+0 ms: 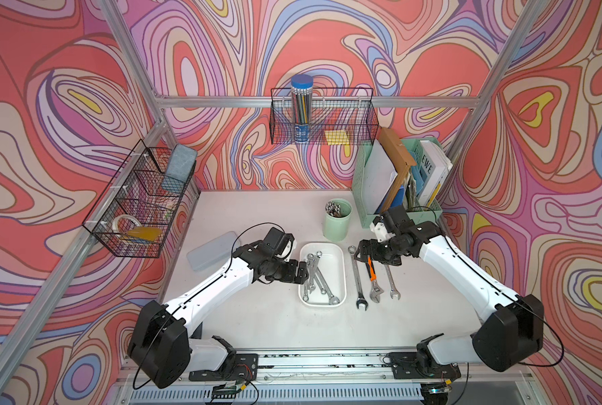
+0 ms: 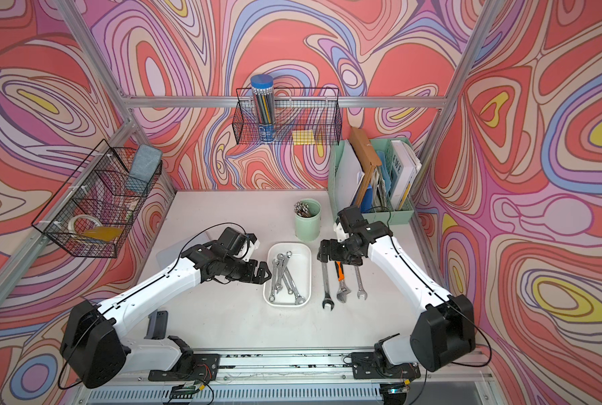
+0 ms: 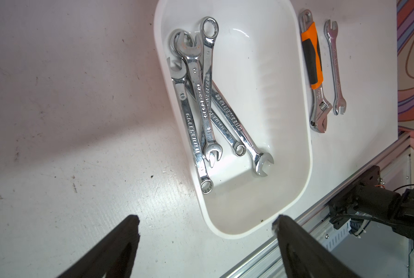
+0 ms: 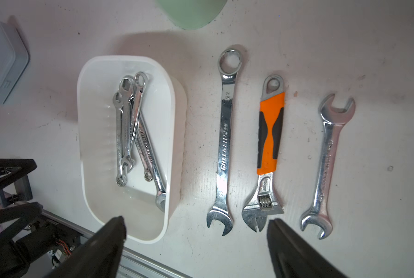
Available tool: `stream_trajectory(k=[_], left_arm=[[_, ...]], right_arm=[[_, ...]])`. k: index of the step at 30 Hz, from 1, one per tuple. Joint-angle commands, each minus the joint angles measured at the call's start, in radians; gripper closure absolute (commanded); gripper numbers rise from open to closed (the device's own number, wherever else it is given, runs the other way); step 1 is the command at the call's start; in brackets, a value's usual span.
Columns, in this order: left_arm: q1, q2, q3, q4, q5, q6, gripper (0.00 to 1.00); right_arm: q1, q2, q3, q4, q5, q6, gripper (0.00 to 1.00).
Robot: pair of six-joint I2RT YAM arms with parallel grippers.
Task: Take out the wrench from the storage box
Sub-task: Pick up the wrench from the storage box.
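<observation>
Wrenches lie tangled in the storage box ahead of our wide, empty left gripper, so we pinch only the topmost shank

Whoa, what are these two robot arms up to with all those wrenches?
The job is emptying the white tray. Three tools lie in a row on the table beside it: a big wrench, an orange-handled wrench and a small wrench. A pile of wrenches sits in the tray. Both grippers are open and empty: the left gripper hovers by the tray, the right gripper over the row.
</observation>
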Motion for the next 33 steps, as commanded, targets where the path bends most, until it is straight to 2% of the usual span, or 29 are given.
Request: stream_trajectory(k=[1,8,15,24,29,33], left_arm=[[-0.032,0.009,0.036,0.028,-0.042,-0.026,0.09],[-0.11,0.063,0.078,0.057,-0.111,-0.073,0.17],[-0.204,0.205,0.139,0.101,-0.225,-0.127,0.33],[-0.206,0.419,0.2,0.118,-0.338,-0.114,0.46],[-0.202,0.491,0.229,0.134,-0.353,-0.114,0.52],[-0.189,0.538,0.258,0.127,-0.362,-0.11,0.62]], right_arm=[[0.046,-0.011,0.015,0.011,-0.008,0.084,0.02],[0.055,-0.043,0.026,0.013,0.011,0.103,0.02],[0.055,-0.091,0.015,0.045,0.036,0.113,0.02],[0.055,-0.113,-0.035,0.073,0.03,0.129,0.02],[0.055,-0.12,-0.055,0.08,0.043,0.131,0.02],[0.054,-0.116,-0.066,0.088,0.046,0.132,0.02]])
